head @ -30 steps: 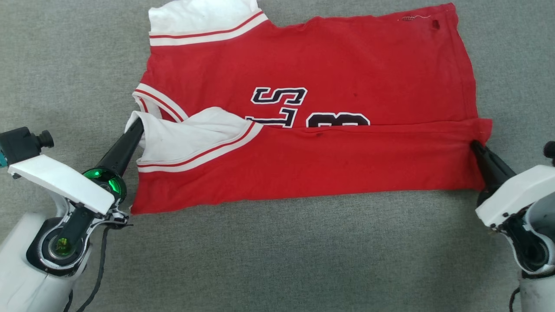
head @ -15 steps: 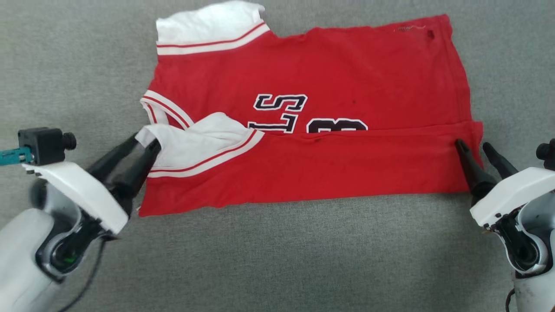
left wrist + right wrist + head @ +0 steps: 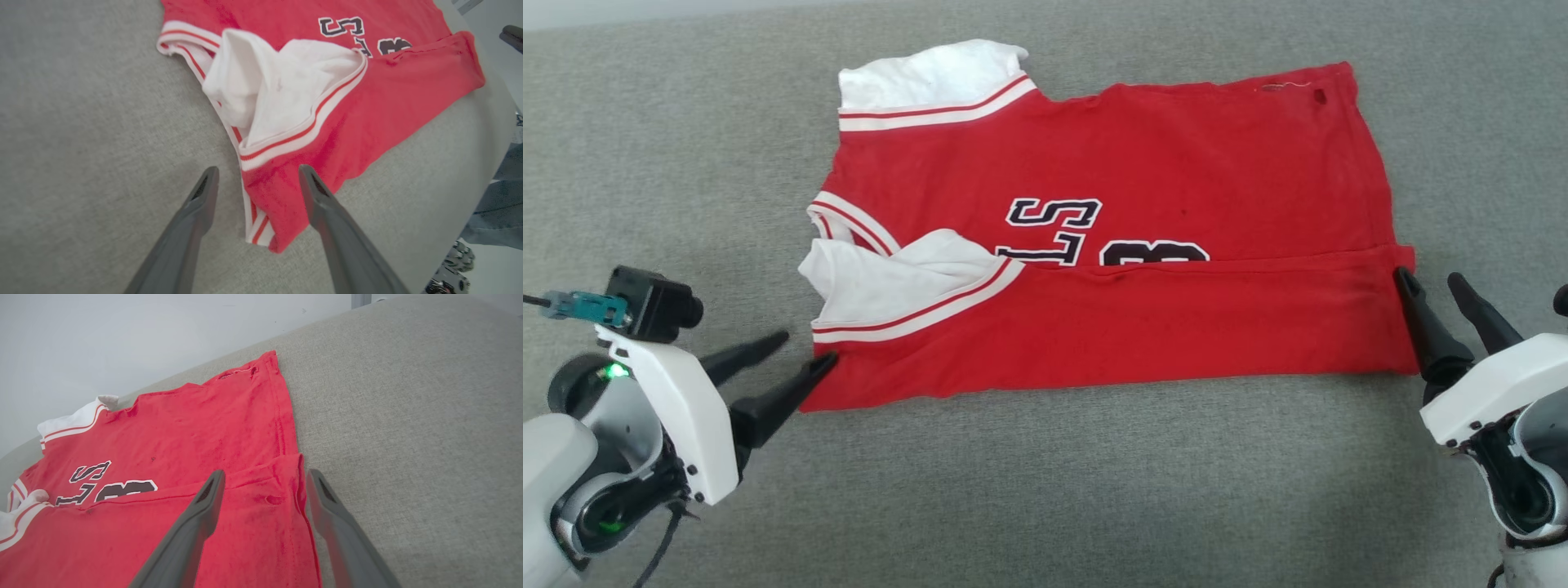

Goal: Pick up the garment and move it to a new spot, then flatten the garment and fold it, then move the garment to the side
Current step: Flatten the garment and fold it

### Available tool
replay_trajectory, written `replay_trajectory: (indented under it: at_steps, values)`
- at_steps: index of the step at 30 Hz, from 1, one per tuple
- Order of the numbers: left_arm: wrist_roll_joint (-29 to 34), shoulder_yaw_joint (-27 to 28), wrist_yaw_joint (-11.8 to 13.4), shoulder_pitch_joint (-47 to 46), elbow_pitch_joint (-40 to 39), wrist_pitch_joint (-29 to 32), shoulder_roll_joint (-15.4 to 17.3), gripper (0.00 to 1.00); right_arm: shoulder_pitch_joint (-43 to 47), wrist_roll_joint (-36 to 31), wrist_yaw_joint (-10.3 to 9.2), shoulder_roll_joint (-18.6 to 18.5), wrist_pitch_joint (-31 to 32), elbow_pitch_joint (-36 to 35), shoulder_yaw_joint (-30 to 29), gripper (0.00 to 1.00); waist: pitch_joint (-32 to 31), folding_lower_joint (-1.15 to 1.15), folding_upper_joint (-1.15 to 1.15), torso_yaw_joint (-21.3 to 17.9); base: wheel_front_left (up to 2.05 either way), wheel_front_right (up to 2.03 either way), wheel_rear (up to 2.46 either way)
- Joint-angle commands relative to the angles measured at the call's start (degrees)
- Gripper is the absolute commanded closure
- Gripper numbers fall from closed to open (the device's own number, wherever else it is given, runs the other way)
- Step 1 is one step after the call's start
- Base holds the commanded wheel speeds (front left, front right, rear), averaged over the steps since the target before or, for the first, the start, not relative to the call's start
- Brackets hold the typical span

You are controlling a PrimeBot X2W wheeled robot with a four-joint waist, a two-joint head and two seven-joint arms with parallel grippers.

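Now, the grey woven fabric surface (image 3: 1045,490) carries the soft red, white-sleeved jersey-style garment (image 3: 1135,327), spread across the frame's centre. Its lower part is doubled up over the print, which I'd judge to be a first fold. My left gripper (image 3: 809,346), lower left, and right gripper (image 3: 1426,275), at the right edge, both gape empty at the fold's ends. The half-hidden dark-outlined lettering (image 3: 1054,214) reads "S" and perhaps "8".
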Motion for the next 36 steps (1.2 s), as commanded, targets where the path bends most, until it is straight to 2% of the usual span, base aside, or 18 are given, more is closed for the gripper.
replay_trajectory:
  at_steps: [1,9,15,16,17,23,31,36]
  values:
    - [-1.3,-0.3,0.1,0.8,0.6,1.6,0.0,0.00,0.7,-0.6,-0.02,0.5,-0.1,-0.5,0.2,0.00,0.2,0.00,0.00,-0.7,0.00,0.00,0.00]
    - [-5.2,-3.5,0.4,1.8,5.4,9.2,-1.9,0.00,1.1,-0.8,-0.02,2.0,-0.9,-1.5,0.2,0.00,1.0,0.00,0.00,-3.2,0.00,0.00,0.00]
    - [-7.9,-5.8,0.4,1.3,11.6,14.7,-6.5,0.02,1.0,-1.0,-0.02,2.5,-1.2,-0.9,0.9,0.00,1.6,0.00,0.00,-4.8,0.00,0.00,0.00]
    - [-8.1,-5.9,0.4,1.1,11.9,14.9,-7.1,0.60,0.8,-1.2,-0.02,2.4,-1.1,-0.9,1.0,0.00,1.7,0.00,0.00,-5.1,0.00,0.00,0.00]
    - [-8.0,-6.0,0.4,0.8,12.0,14.9,-7.6,1.00,0.5,-1.3,-0.02,2.0,-0.9,-1.0,1.3,0.00,1.7,0.00,0.00,-5.3,0.00,0.00,0.00]
    - [-8.0,-6.8,0.2,0.2,10.1,14.0,-8.0,1.00,-0.7,-3.1,-0.02,-0.7,2.2,-1.5,2.9,0.00,1.9,0.00,0.00,-5.4,0.00,0.00,0.00]
    - [-7.2,-7.6,0.2,-1.7,8.9,11.2,-8.5,1.00,-1.9,-6.5,-0.01,-7.0,13.9,-0.9,7.8,0.00,2.3,0.00,0.00,-3.1,0.00,0.00,0.00]
    - [-7.1,-8.6,0.2,-2.5,8.5,9.2,-9.3,1.00,-3.5,-5.9,-0.02,-7.8,19.1,2.2,9.2,0.00,3.0,0.00,0.00,-1.5,0.00,0.00,0.00]
